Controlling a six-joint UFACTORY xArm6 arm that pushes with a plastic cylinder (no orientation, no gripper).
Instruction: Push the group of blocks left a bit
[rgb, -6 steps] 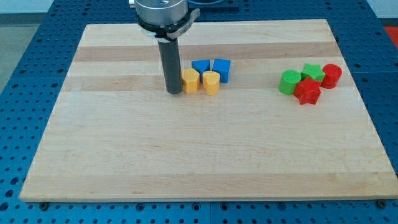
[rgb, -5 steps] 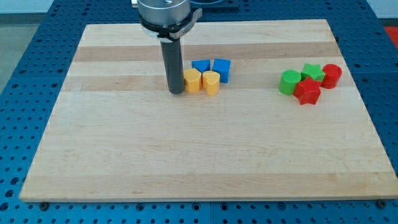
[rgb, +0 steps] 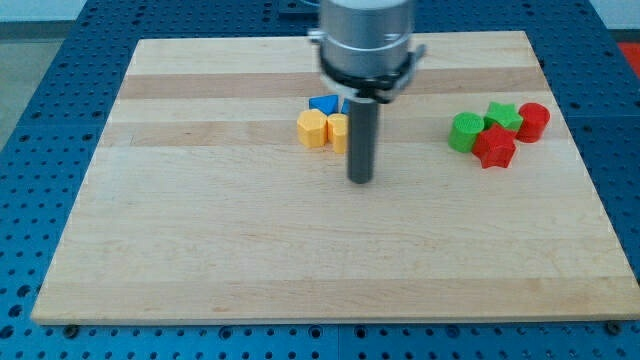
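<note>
Tip sits just below-right of the yellow blocks, bare rod gripping nothing, blue blocks partly hidden behind it near the board's top centre, so it looks mid-reposition, needing a leftward sweep from that cluster's right.

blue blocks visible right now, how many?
2 in view: a blue triangle and part of a blue cube behind the two yellow blocks, at the view's top centre. The dark rod crosses that cluster's right side, so the cube is partly hidden.
</note>
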